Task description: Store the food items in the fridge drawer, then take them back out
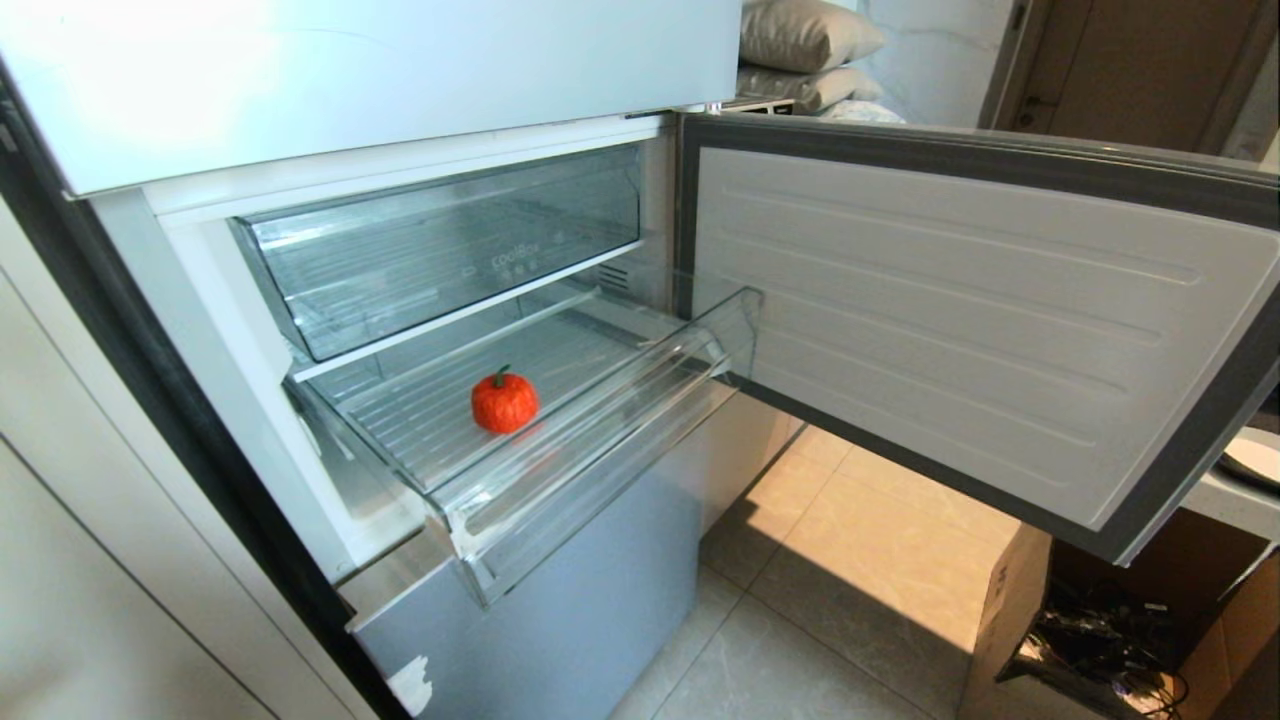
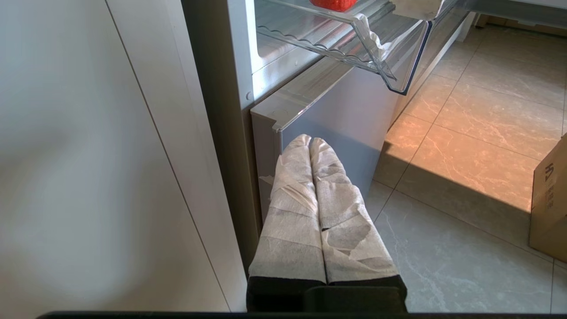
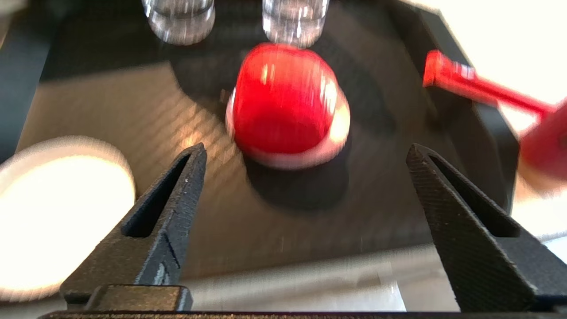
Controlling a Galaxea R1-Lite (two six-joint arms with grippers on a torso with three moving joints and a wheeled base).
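Note:
The fridge drawer (image 1: 612,428) is pulled out, and a fuzzy orange-red fruit (image 1: 504,402) with a green stem sits on its ribbed floor. From the left wrist view, the drawer (image 2: 398,57) and the fruit's underside (image 2: 333,3) show overhead. My left gripper (image 2: 310,141) is shut and empty, low beside the fridge's bottom panel. The right wrist view shows a glossy red apple (image 3: 283,102) resting on a dark tray (image 3: 133,110). My right gripper (image 3: 305,149) is open just short of the apple, with nothing between its fingers. Neither arm shows in the head view.
The upper clear bin (image 1: 440,240) sits closed above the drawer. The fridge door (image 1: 960,320) stands open to the right, over a cardboard box (image 1: 1040,620). Near the apple are a white plate (image 3: 57,212), two glasses (image 3: 179,17) and a red tool (image 3: 478,88).

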